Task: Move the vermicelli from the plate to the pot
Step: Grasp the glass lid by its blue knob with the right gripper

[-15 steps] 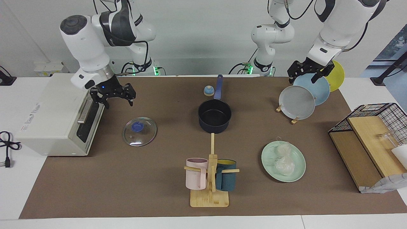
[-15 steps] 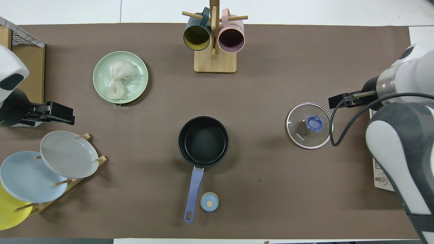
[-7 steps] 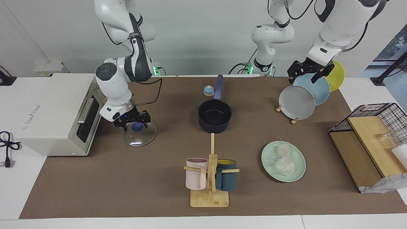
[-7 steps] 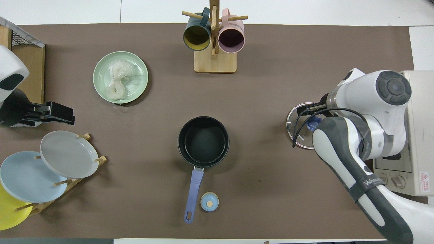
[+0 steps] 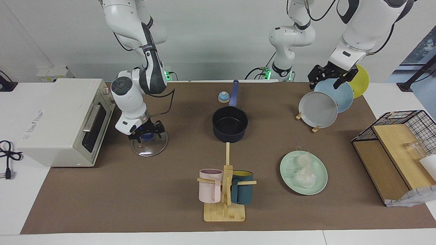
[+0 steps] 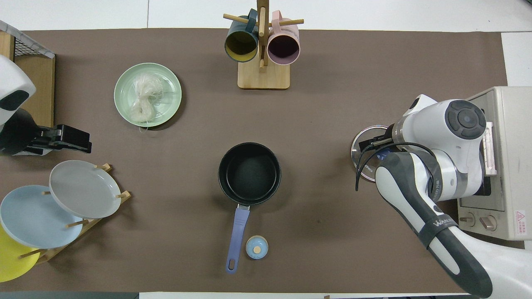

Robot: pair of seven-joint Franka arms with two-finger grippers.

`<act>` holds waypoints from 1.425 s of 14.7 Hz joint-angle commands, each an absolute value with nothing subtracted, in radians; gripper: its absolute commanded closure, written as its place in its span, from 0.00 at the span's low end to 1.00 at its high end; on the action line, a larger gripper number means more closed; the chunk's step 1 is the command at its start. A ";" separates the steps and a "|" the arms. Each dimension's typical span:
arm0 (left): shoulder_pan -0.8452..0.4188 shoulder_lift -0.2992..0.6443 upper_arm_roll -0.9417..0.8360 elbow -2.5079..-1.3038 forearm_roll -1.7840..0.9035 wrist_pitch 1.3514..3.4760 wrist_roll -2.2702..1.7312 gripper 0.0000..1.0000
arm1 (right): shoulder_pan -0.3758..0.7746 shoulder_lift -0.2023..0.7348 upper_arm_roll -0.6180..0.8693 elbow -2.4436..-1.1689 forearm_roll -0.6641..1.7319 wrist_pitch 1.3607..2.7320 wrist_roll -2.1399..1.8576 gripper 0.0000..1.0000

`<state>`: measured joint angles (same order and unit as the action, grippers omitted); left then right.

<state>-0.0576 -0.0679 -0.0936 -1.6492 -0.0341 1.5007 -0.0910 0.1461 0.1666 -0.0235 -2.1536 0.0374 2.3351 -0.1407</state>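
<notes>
Facing view: the vermicelli lies as a whitish clump on the plate, which sits flat on the bench. Taking the pot as landmark: the plate is farther from the robots than the pot and toward the left arm's end of the bench, well apart from it. The pot stands upright with a dark inside, handle pointing toward the robots. A small blue knob sits just beside the handle. The mug stand is farther from the robots than the pot.

Right hand is low over the blue knob of the glass lid, which lies toward the right arm's end from the pot; its fingers are apart. Left hand hangs above the upright plates in the rack, toward the left arm's end from the pot; its fingers are also apart. The toaster oven stands just beside the lid.
</notes>
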 commanded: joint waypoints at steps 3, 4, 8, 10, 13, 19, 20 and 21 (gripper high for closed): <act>-0.051 -0.078 -0.095 -1.652 -0.046 1.488 -0.094 0.00 | 0.140 0.163 -0.017 -2.161 0.060 2.336 -0.176 0.00; -0.051 -0.078 -0.095 -1.652 -0.046 1.488 -0.094 0.00 | 0.138 0.163 -0.017 -2.161 0.058 2.330 -0.181 0.02; -0.051 -0.078 -0.095 -1.652 -0.046 1.488 -0.094 0.00 | 0.133 0.161 -0.017 -2.161 0.060 2.315 -0.179 0.04; -0.051 -0.078 -0.095 -1.652 -0.046 1.488 -0.094 0.00 | 0.132 0.161 -0.017 -2.163 0.060 2.313 -0.178 0.04; -0.051 -0.078 -0.095 -1.652 -0.046 1.488 -0.094 0.00 | 0.132 0.160 -0.018 -2.163 0.060 2.307 -0.178 0.04; -0.051 -0.078 -0.095 -1.652 -0.046 1.486 -0.094 0.00 | 0.132 0.160 -0.018 -2.161 0.057 2.303 -0.178 0.19; -0.051 -0.078 -0.095 -1.652 -0.046 1.488 -0.094 0.00 | 0.132 0.160 -0.018 -2.163 0.057 2.303 -0.178 0.20; -0.051 -0.078 -0.095 -1.652 -0.046 1.486 -0.094 0.00 | 0.132 0.160 -0.018 -2.163 0.057 2.299 -0.178 0.21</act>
<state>-0.0576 -0.0679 -0.0936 -1.6492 -0.0341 1.5003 -0.0910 0.1440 0.1685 -0.0241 -2.1544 0.0374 2.3155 -0.1451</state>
